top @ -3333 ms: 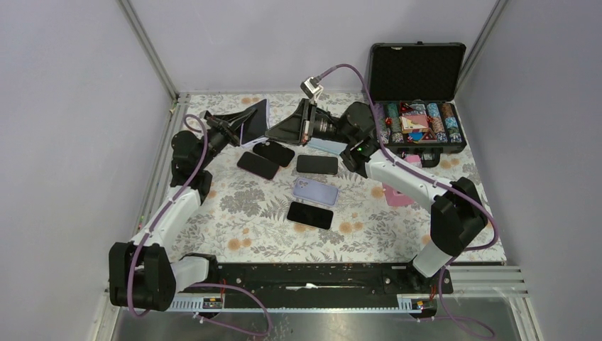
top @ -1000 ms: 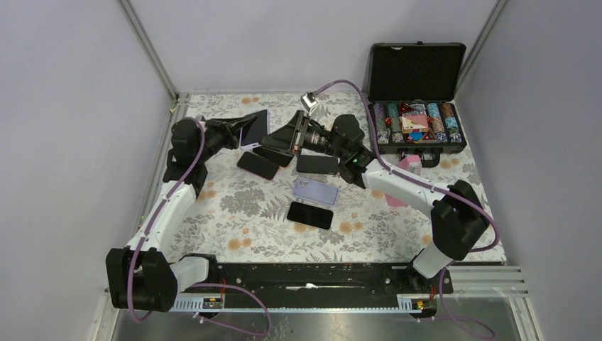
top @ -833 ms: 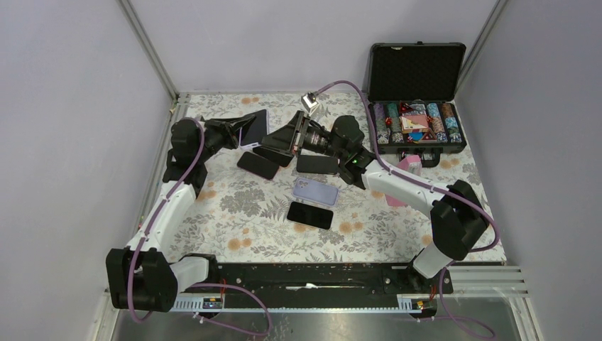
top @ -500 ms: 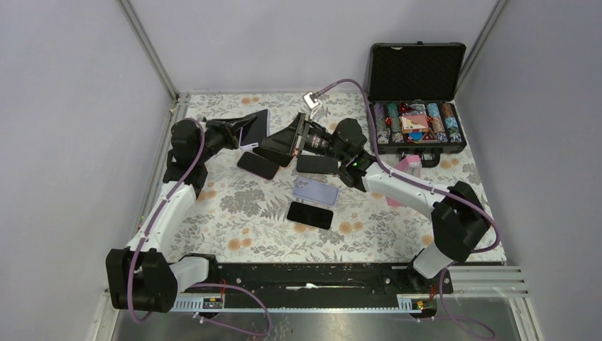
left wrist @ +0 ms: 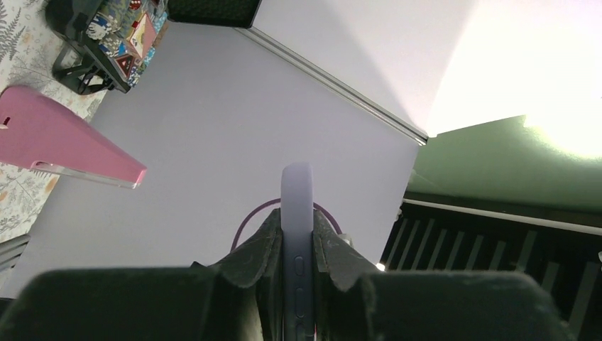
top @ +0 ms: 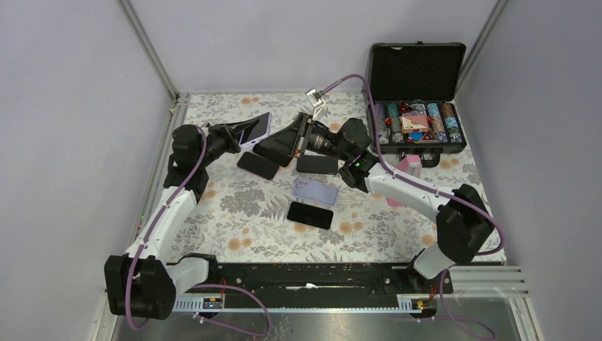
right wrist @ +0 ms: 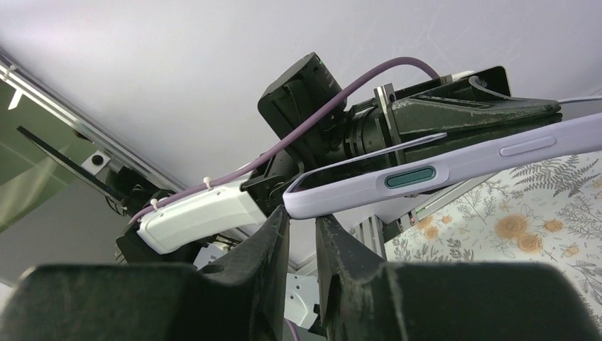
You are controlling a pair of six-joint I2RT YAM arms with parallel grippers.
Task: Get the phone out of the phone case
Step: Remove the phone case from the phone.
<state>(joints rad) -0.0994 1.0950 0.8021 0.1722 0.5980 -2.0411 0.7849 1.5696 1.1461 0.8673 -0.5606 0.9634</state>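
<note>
1. Two pincers now meet at one thing. The left pincer [top: 238, 133] is clamped on the long edge of the lilac rubbery phone case [top: 255, 128]. It holds the case in the air over the far left of the floral-patterned table [top: 241, 227], apart from the dark and lilac spare handsets [top: 309, 214] lying flat nearer the middle.
2. Over the last few seconds the left arm has lowered and turned the case, so its lilac back rather than the dark screen faces the overhead camera. The phone is inside it, and only a thin sliver shows along the rim in the right wrist view.
3. Meanwhile the right pincer [right wrist: 302, 220] has swung in from near the black hard-shell poker-chip briefcase [top: 417, 71] while widening its jaws. They stand slightly apart with the case's rounded corner right at their tips. Whether they pinch the lip or merely touch it I cannot tell.
4. For the task, this looks like the set-up for peeling. One arm anchors the case and the other sits at a corner, where a soft case likely yields first. The phone appears fully seated, so extraction has not begun.
5. One worry is that the left grip squeezes case and phone together (seen edge-on in its own wrist view), which may resist the peel, and a slip would drop everything onto the table
</note>
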